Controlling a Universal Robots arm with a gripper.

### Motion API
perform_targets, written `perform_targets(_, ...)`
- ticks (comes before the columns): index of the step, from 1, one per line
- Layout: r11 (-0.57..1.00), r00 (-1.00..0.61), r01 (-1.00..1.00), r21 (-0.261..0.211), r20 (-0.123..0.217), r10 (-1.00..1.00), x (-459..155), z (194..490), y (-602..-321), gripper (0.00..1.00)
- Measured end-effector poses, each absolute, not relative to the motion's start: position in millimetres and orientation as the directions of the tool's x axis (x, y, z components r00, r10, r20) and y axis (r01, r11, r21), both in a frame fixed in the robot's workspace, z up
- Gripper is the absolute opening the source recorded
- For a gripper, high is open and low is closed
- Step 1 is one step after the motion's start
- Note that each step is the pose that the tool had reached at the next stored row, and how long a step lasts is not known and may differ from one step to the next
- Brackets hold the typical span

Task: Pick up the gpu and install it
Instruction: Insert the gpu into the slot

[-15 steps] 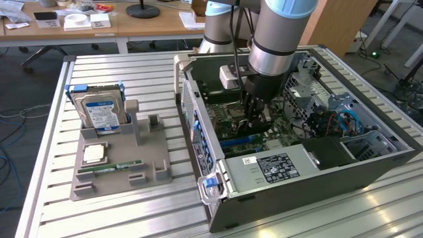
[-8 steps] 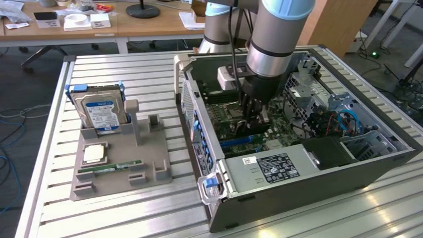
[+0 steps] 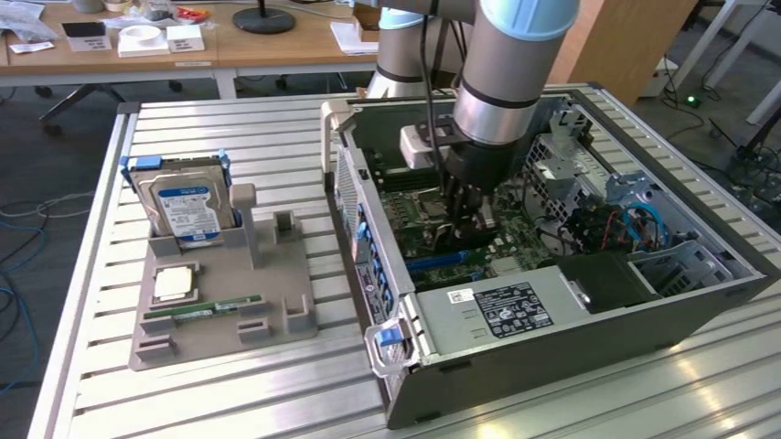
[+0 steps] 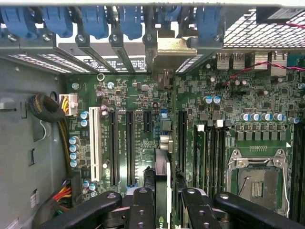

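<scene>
Down inside the open case [image 3: 550,366], on the end of the arm [image 3: 507,82]: the fingers [image 3: 470,215] [image 4: 148,210]. Half shut, pinching the gpu [image 4: 162,171] by its two flat sides. Holding it up on its thin edge, right between the fingers, just over the green board [image 4: 143,95]. Cannot tell if touching the board. Beside the fingers, long black slots [image 4: 129,143]. Past the fingers, by the case wall, a row of blue clips [image 4: 95,21] and a tan metal plate [image 4: 174,47]. Well apart from the fingers, out on the bench [image 3: 244,128] at the exterior view's left: a hard drive [image 3: 186,215] standing in a grey rack [image 3: 226,320] and a green memory stick [image 3: 201,311] lying flat.
</scene>
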State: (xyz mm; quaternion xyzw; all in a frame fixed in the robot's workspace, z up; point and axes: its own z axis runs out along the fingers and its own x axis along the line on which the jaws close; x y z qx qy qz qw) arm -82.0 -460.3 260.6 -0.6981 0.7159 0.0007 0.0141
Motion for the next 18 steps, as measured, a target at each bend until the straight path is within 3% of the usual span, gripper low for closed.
perform_targets(18,0.025,-0.025,-1.0,-0.018,-0.021,-0.999,-87.7,257.4,-460.4,0.26)
